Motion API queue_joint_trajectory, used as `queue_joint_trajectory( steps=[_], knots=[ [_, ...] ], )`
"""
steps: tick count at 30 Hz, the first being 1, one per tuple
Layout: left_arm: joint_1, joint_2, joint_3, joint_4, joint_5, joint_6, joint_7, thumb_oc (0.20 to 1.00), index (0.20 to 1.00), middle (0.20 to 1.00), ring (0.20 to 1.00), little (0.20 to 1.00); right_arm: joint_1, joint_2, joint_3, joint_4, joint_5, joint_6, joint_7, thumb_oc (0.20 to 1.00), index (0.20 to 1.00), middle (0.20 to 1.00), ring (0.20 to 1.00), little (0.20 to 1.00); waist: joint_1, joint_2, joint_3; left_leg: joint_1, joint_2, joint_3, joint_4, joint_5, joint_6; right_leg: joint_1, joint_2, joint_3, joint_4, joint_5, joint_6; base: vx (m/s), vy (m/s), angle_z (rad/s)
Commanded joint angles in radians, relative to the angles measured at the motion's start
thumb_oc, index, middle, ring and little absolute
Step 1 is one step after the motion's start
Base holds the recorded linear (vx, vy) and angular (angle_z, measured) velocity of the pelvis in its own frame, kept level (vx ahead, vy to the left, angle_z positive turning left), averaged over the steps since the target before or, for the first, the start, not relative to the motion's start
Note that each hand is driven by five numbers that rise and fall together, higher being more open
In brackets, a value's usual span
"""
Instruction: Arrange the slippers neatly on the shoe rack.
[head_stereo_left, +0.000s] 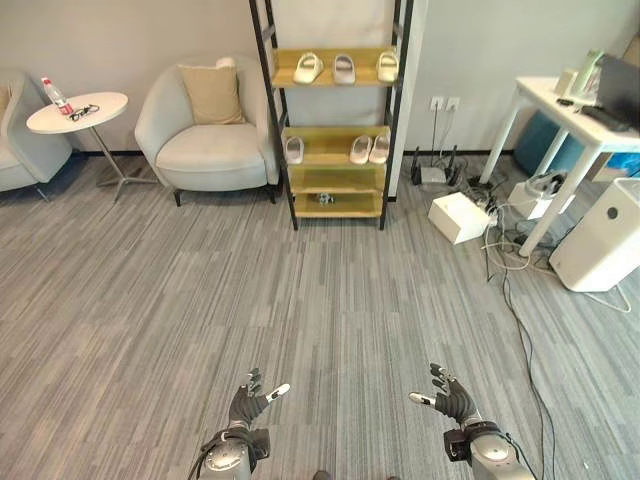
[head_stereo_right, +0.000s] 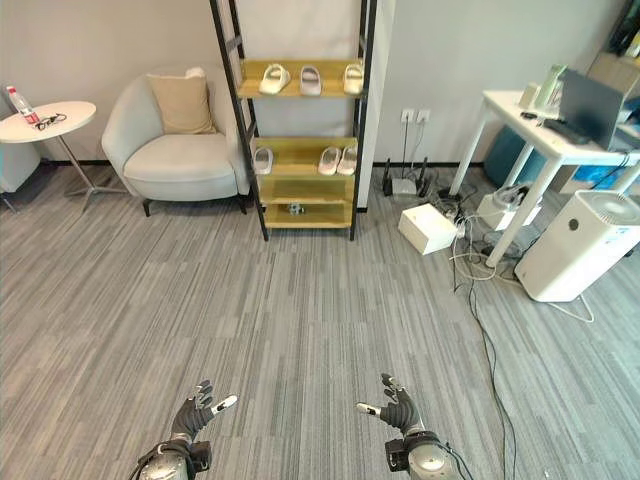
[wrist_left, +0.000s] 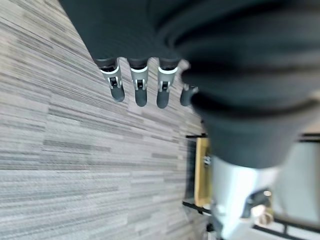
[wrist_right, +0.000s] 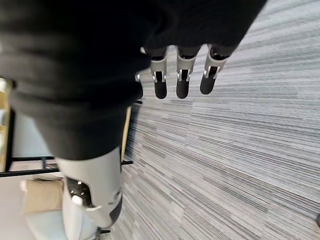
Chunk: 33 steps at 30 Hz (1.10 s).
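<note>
Left eye view: slippers lie on the far shoe rack, top and middle shelves. Left hand and right hand near, fingers spread, empty. Wrist views: fingers straight over carpet.

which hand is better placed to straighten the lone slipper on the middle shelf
Left, marginally. The lone slipper sits at the shelf's left end, on the left hand side. Both hands are open and empty, far from the shoe rack; right hand would cross over.
</note>
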Motion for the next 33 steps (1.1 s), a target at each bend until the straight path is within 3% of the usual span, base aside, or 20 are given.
queue_joint_trajectory(
  steps=[1,33],
  knots=[
    [-0.071,-0.001,0.02,-0.014,-0.003,-0.029,0.015,1.0,1.0,1.0,1.0,1.0,-0.033,-0.014,0.006,-0.077,-0.017,-0.035,-0.017,1.0,1.0,1.0,1.0,1.0,0.012,-0.041,-0.01,0.005,0.016,-0.012,-0.008,-0.038,-0.049,-0.02,-0.049,-0.014,0.001,-0.008,0.082,0.02,0.007,0.03],
    [-0.06,0.018,0.004,-0.03,0.032,0.008,-0.022,1.0,1.0,1.0,1.0,1.0,-0.013,-0.01,0.019,-0.031,-0.018,0.0,0.025,1.0,1.0,1.0,1.0,1.0,0.004,-0.046,0.006,0.015,0.013,-0.009,-0.008,-0.055,-0.045,-0.011,-0.062,-0.007,0.001,-0.01,0.088,0.0,0.002,0.0]
  ],
)
